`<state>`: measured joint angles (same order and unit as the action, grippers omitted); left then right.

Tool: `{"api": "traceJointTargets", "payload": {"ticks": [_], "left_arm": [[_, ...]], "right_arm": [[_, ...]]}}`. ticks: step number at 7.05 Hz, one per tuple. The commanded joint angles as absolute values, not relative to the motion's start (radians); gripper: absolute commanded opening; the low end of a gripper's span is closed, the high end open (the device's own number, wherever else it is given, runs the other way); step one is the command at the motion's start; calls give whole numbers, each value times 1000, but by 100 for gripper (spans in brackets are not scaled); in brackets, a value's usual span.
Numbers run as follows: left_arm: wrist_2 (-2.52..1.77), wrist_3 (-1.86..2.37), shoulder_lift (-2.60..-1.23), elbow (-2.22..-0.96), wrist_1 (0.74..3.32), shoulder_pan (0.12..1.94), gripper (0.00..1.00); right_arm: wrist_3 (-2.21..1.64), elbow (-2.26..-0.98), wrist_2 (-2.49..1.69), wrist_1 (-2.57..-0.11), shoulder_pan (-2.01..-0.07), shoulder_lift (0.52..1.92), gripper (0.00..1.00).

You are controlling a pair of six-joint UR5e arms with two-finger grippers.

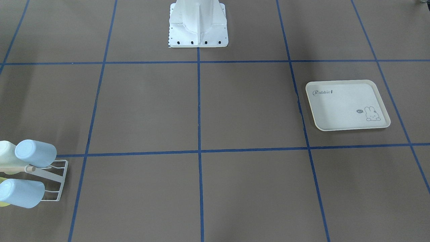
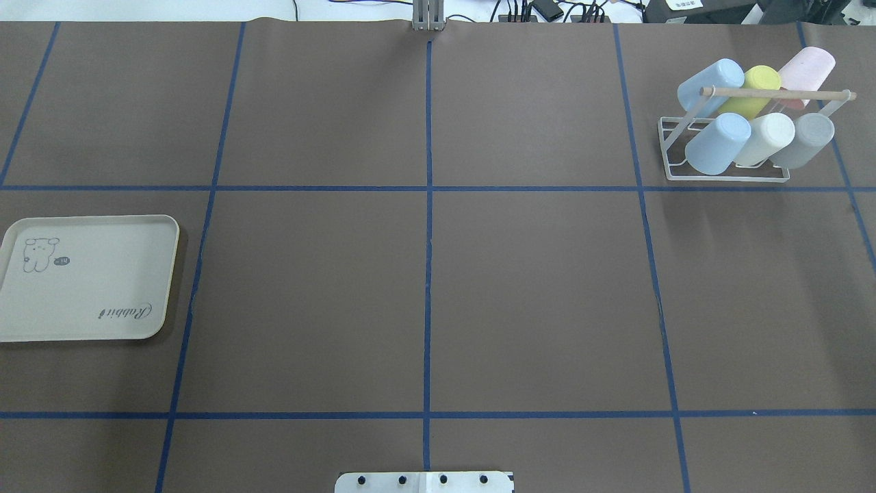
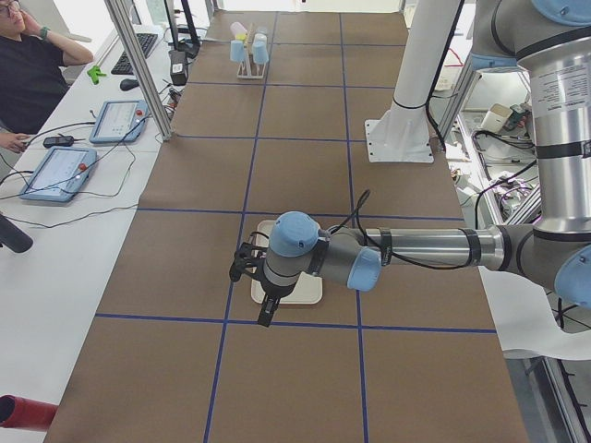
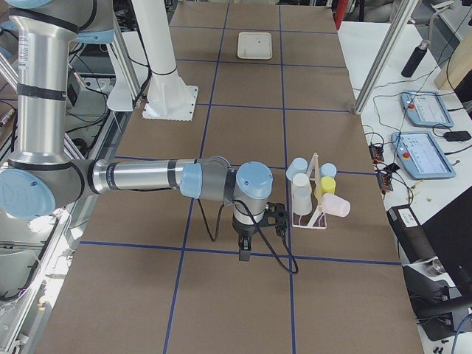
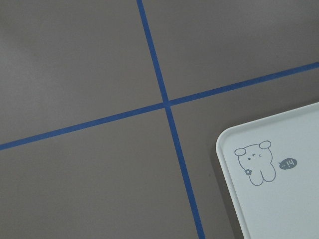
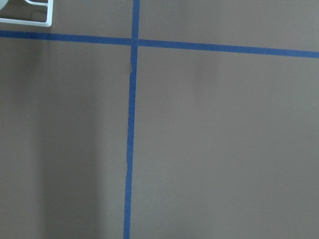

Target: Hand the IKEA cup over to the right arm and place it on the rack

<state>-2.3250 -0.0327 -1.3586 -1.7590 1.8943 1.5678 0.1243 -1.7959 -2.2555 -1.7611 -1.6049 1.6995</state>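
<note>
The white wire rack [image 2: 725, 179] with its wooden rod stands at the far right of the table. Several pastel IKEA cups, among them a blue one [image 2: 715, 144], hang upside down on its prongs. The rack [image 1: 63, 178] also shows at the left edge of the front-facing view. My right gripper [image 4: 244, 254] hangs over the bare table a little to the side of the rack [image 4: 310, 215]. My left gripper [image 3: 266, 316] hovers over the edge of the cream tray [image 3: 288, 293]. For both grippers I cannot tell whether they are open or shut. Neither wrist view shows more than a sliver of a cup.
The cream rabbit-print tray [image 2: 89, 329] lies at the left edge of the table, with nothing on it. The white robot base [image 1: 198, 30] stands at the middle of the table's edge. A person sits at a side desk with tablets [image 3: 57, 171]. Blue tape lines grid the brown table.
</note>
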Motion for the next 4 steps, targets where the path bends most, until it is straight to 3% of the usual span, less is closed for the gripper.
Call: {"api": "traceJointTargets", "payload": {"ticks": [1, 4], "left_arm": [[-2321, -25, -1361, -1766, 1896, 1569, 100], [-2306, -25, -1370, -1784, 1901, 1581, 100]], "right_arm": [[124, -1796, -2273, -1761, -1606, 1700, 100], [124, -1795, -2278, -1761, -1606, 1701, 100]]}}
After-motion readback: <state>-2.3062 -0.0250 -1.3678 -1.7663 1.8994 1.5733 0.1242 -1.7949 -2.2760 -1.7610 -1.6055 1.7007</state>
